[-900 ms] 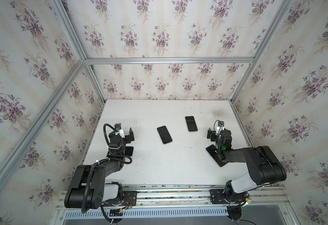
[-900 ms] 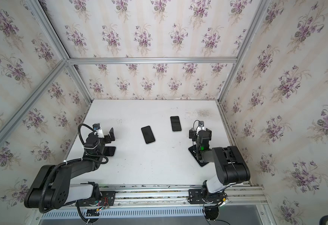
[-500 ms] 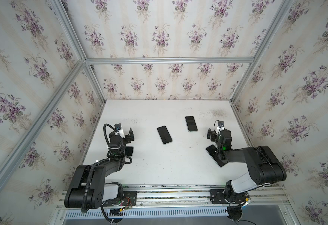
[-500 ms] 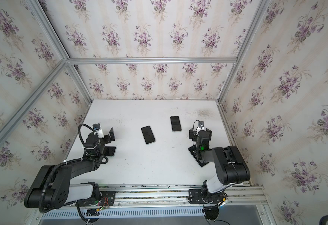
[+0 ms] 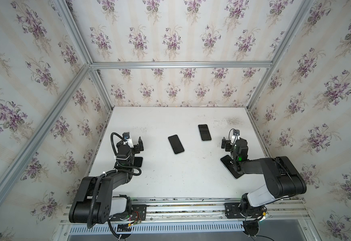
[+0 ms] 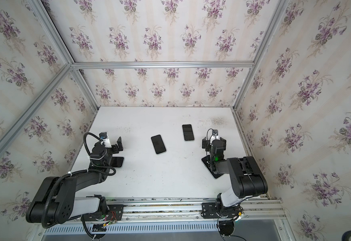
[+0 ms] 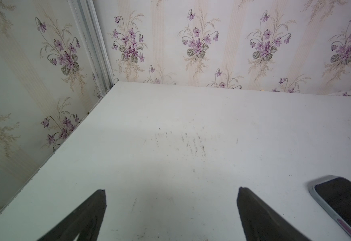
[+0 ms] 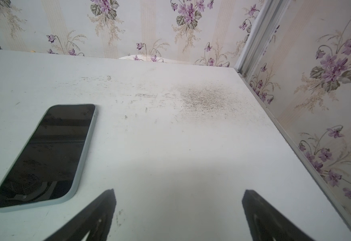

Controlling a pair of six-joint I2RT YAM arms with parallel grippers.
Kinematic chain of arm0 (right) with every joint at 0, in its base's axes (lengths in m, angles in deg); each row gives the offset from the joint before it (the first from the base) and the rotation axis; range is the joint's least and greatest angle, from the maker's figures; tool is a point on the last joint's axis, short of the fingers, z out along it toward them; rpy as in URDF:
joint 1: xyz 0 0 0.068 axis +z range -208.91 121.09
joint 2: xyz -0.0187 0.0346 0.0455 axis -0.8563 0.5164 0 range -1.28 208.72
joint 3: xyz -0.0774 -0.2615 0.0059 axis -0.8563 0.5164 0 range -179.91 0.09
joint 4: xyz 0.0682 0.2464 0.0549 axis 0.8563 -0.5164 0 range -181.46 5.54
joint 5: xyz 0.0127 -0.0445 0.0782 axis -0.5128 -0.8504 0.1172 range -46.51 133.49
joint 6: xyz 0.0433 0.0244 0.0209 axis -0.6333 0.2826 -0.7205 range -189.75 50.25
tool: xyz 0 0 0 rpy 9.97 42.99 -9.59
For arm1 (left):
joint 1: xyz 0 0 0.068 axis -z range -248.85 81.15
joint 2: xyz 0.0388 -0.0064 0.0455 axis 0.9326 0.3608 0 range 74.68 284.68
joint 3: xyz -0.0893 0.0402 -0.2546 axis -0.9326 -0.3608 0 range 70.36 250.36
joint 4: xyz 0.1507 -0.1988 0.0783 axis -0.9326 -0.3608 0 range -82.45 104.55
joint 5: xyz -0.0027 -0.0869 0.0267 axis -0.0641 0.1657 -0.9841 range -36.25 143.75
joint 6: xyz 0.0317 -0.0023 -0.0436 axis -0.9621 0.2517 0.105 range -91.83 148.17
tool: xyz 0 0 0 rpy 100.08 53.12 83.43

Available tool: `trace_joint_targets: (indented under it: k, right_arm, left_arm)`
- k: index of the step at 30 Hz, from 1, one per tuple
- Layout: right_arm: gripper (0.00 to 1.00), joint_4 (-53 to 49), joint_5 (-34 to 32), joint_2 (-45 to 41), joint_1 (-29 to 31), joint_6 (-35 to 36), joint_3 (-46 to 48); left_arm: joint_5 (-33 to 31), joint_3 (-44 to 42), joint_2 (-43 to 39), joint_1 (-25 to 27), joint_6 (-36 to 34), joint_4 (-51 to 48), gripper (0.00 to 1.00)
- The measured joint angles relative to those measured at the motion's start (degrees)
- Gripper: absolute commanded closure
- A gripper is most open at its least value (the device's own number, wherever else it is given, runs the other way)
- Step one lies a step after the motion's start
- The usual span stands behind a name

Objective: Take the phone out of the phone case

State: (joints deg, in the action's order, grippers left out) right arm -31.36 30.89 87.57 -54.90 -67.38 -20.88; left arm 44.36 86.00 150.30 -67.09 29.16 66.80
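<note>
While both arms sit low by the near edge of the table | left gripper: fingers wide, empty | right gripper: fingers wide, empty | cased phone: flat, mid-table, between the grippers | second cased phone: farther, right of it | left dark slab and right dark slab: flat, partly hidden under the arms

White surface, scuffed with small dark marks and, near the far right corner, a speckled grey-brown smudge. Striped wallpaper with purple violet sprays on every wall, edged by aluminium bars. Slotted metal rail along the near edge.
</note>
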Motion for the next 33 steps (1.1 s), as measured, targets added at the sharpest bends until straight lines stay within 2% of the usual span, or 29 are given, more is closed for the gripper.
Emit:
trace_joint_targets:
  k: [12, 17, 21, 25, 29, 33]
  right_arm:
    - [0.01, -0.3, 0.7, -0.3, 0.0, 0.0, 0.0]
    - [0.01, -6.6, -0.7, -8.8, 0.4, 0.0, -0.4]
    - [0.01, -19.2, -1.5, -20.9, 2.0, -2.9, -3.2]
    - [0.01, -32.8, 0.2, -30.6, 5.3, -6.7, -9.0]
    - [0.00, -48.1, 4.9, -36.2, 7.7, -11.3, -14.9]
    - [0.01, -63.3, 9.6, -37.9, 10.1, -14.8, -20.6]
  left_arm:
    - [0.0, 0.0, 0.0, 0.0, 0.0, 0.0, 0.00]
    - [-0.2, 0.1, -2.2, 0.1, 0.0, -1.6, 0.00]
    - [-1.6, 3.6, -12.1, 1.7, 0.3, -10.7, 0.00]
    - [-1.7, 8.6, -21.4, 4.6, 4.7, -23.5, 0.00]
    - [0.4, 12.8, -29.3, 10.8, 10.2, -36.1, 0.00]
    - [4.0, 18.9, -33.8, 16.3, 15.7, -48.3, 0.00]
